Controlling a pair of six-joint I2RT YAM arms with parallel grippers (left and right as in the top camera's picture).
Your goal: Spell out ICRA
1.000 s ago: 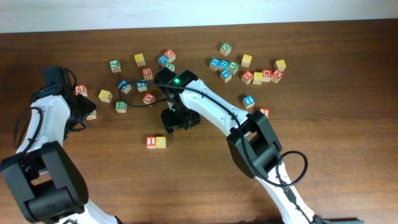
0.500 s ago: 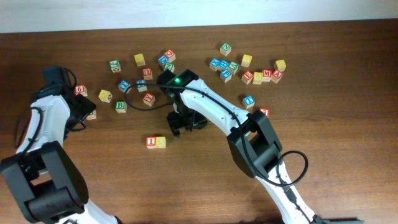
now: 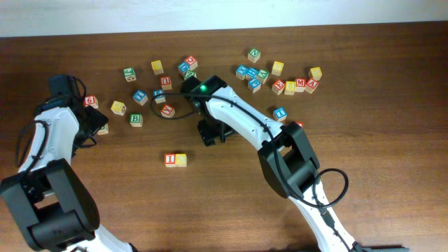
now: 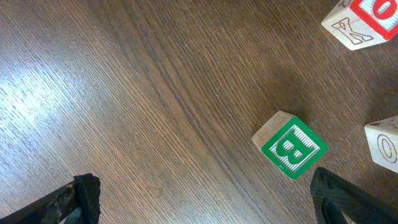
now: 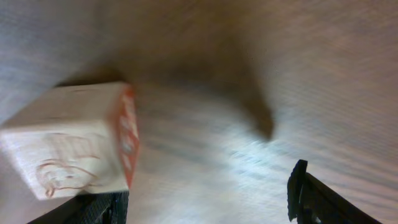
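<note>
The red-lettered I cube and the yellow C cube lie side by side, touching, at the table's middle front. My right gripper hangs open up and to the right of them. In its wrist view a blurred wooden cube with a red face sits just above the left finger, not between the fingers. Its letter is unreadable. Among the loose cubes I cannot make out R. My left gripper is wide open over bare wood, with nothing held.
A green B cube lies close to the left gripper's right finger, also in the overhead view. A 6 cube and a yellow cube sit nearby. Several cubes are scattered along the back and back right.
The right gripper has moved right and slightly back, away from the I and C pair, and its jaws have widened. The left arm has not moved.
</note>
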